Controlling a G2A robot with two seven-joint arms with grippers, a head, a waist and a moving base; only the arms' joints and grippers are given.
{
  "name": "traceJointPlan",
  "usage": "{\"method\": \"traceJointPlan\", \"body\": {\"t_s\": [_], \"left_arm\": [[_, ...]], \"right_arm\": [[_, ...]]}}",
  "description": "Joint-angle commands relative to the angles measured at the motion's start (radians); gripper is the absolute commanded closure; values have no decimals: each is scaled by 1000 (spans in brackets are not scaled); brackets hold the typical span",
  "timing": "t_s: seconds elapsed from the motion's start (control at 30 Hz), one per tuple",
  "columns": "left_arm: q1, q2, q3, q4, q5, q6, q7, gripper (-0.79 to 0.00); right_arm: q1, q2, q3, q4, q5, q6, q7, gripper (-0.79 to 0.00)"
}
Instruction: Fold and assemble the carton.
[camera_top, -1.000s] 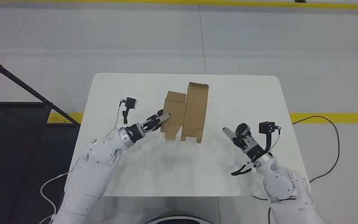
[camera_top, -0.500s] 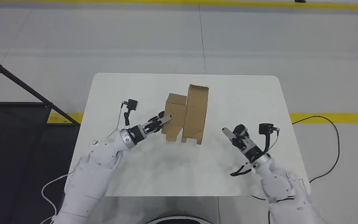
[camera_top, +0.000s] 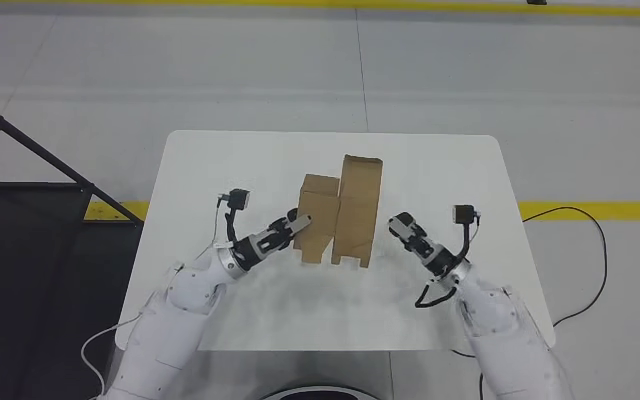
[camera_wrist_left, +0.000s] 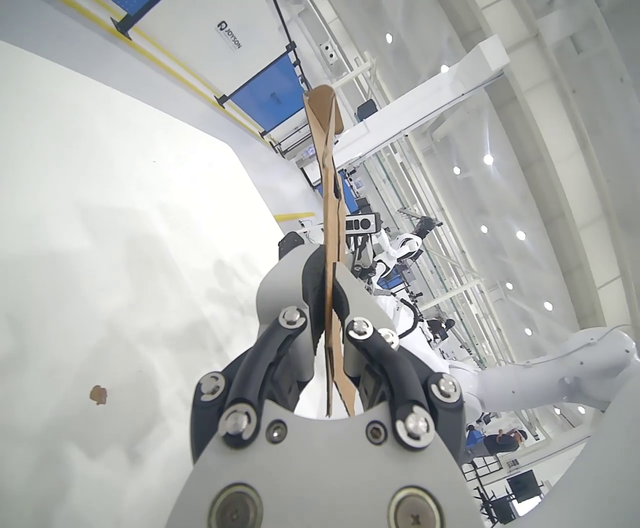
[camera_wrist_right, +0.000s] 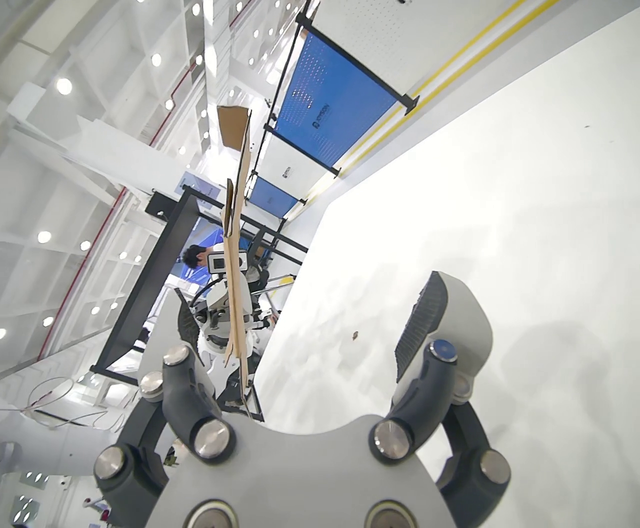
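Note:
A flat, unfolded brown carton (camera_top: 340, 210) is held up over the middle of the white table (camera_top: 440, 170). My left gripper (camera_top: 296, 222) is shut on the carton's left edge. In the left wrist view the carton (camera_wrist_left: 330, 210) runs edge-on between the pinching pads of that gripper (camera_wrist_left: 327, 285). My right gripper (camera_top: 400, 226) is open just off the carton's right edge. In the right wrist view the carton (camera_wrist_right: 235, 280) stands edge-on close to one finger (camera_wrist_right: 186, 320) of the right gripper (camera_wrist_right: 305, 320); the other finger (camera_wrist_right: 430, 320) is far from it. Whether it touches is unclear.
A tiny brown scrap (camera_wrist_left: 98, 395) lies on the table under the carton, also visible as a scrap (camera_wrist_right: 354, 336) in the right wrist view. A black frame (camera_top: 40, 160) stands off the table's left side. Bare table surrounds the carton.
My right arm has moved left, from the table's right part up to the carton's right edge. The left gripper has carried the carton slightly to the right.

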Motion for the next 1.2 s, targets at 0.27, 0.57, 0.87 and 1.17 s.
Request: {"method": "traceJointPlan", "body": {"t_s": [0.27, 0.57, 0.87, 1.17], "left_arm": [[26, 2, 10, -15, 78, -30, 80, 0], [28, 2, 21, -11, 105, -24, 129, 0], [24, 4, 27, -7, 98, -25, 139, 0], [21, 7, 32, -4, 72, -28, 136, 0]], "right_arm": [[37, 2, -35, 9, 107, -52, 124, -785], [60, -3, -85, 2, 123, -48, 143, -520], [80, -7, -122, 4, 125, -46, 147, -391], [93, -8, -139, 23, 119, -35, 145, -332]]}}
